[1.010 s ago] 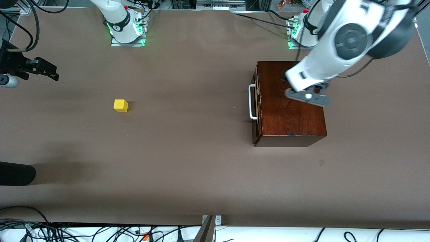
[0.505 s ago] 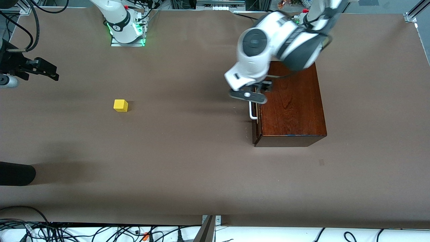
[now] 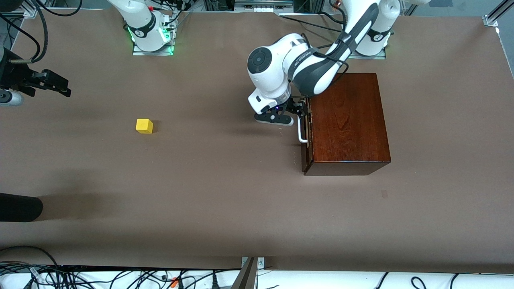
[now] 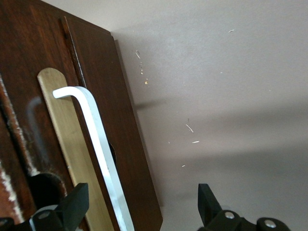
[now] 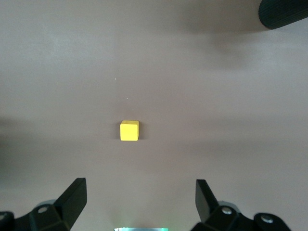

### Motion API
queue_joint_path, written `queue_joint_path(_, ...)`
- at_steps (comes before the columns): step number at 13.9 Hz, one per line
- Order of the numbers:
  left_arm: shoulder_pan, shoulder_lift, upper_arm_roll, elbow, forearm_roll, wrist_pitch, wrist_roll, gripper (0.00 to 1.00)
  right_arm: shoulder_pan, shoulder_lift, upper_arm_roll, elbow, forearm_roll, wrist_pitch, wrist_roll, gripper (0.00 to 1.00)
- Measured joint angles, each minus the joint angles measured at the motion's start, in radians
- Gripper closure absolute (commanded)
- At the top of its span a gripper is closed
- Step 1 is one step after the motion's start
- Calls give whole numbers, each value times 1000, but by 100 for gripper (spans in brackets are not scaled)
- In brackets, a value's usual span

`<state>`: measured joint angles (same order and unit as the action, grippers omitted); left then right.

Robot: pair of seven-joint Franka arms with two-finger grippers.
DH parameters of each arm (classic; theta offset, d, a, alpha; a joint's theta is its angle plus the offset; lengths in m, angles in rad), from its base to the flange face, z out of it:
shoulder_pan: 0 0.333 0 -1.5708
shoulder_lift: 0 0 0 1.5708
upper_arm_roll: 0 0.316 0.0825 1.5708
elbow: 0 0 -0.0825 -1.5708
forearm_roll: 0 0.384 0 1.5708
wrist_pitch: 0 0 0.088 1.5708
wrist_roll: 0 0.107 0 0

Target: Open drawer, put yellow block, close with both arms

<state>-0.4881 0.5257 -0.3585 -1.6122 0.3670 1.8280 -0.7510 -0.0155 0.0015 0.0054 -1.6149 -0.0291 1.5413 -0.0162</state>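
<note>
The dark mahogany box (image 3: 347, 120) stands toward the left arm's end of the table. Its drawer (image 3: 306, 132) is shut, and the white bar handle (image 3: 300, 130) faces the right arm's end. My left gripper (image 3: 299, 110) is open at the handle. In the left wrist view the handle (image 4: 98, 139) runs between the open fingers (image 4: 74, 207) without touching them. The yellow block (image 3: 144, 125) lies on the table toward the right arm's end. My right gripper (image 3: 54, 84) waits, open and empty, up in the air; the right wrist view shows the block (image 5: 129, 130) ahead of its fingertips (image 5: 74, 197).
A brass plate (image 4: 62, 144) sits under the handle on the drawer front. A dark rounded object (image 3: 18, 206) pokes in at the table's edge near the front camera at the right arm's end; it also shows in the right wrist view (image 5: 284, 12). Brown table (image 3: 225, 180).
My left arm has swung from over the box top down to the drawer front, and its gripper is now at the handle. The right arm and the yellow block have not moved.
</note>
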Motion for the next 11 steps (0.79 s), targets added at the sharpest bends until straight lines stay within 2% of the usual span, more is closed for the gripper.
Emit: queue_joint_path(11, 5, 9, 18, 2, 28, 8, -45, 0, 0, 1, 0, 0, 0, 1, 0, 0)
